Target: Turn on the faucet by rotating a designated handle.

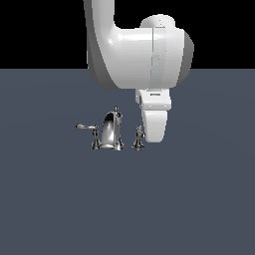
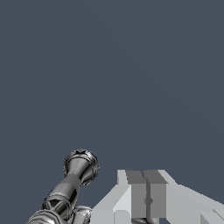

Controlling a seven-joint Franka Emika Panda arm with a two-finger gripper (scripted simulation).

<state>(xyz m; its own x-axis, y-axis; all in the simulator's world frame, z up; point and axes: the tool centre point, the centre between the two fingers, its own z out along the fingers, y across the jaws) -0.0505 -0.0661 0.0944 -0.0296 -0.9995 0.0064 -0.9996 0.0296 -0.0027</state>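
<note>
The chrome faucet (image 1: pixel 110 130) stands on the grey floor, with an arched spout and a knob-tipped rod on top. One lever (image 1: pixel 86 127) points to the exterior view's left, and its pedestal abuts the spout base. The handle (image 1: pixel 138 138) stands apart on the exterior view's right of the spout. My gripper (image 1: pixel 151 137) hangs close beside that handle on its right. I cannot tell whether they touch. In the wrist view the handle (image 2: pixel 78 168) lies next to my gripper (image 2: pixel 146 175). The fingers (image 2: pixel 136 188) are pressed together with nothing between them.
The flat dark grey floor (image 1: pixel 189 199) spreads all around the faucet. The white arm (image 1: pixel 134 50) looms above and behind the faucet.
</note>
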